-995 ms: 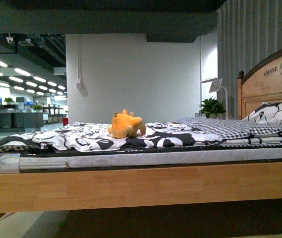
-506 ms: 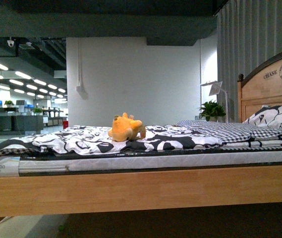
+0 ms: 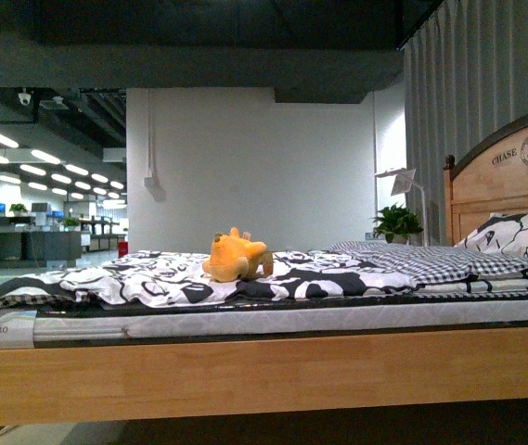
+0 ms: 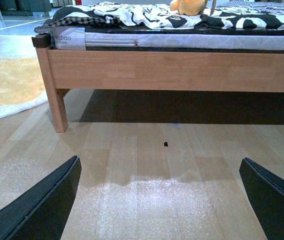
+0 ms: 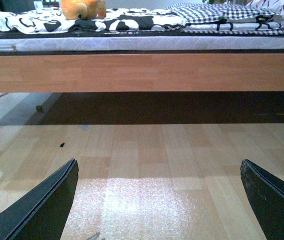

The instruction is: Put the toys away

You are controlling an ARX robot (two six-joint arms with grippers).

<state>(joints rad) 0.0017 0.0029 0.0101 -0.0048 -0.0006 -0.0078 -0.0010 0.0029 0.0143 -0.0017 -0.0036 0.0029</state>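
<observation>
Wooden bed (image 3: 264,375) and quilt (image 3: 152,275) sit lower in the front view than a second ago. One orange plush toy (image 3: 236,257) lies on the quilt, well ahead of and above two hands. Both the left hand (image 4: 159,161) and the right hand (image 5: 158,162) are spread wide and empty.

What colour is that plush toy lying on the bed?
Orange-yellow. The plush toy lies on the black-and-white patterned bedding; the front view shows it best.

Left gripper (image 4: 159,159), right gripper (image 5: 158,160): black tapered fingers (image 4: 42,210)
</observation>
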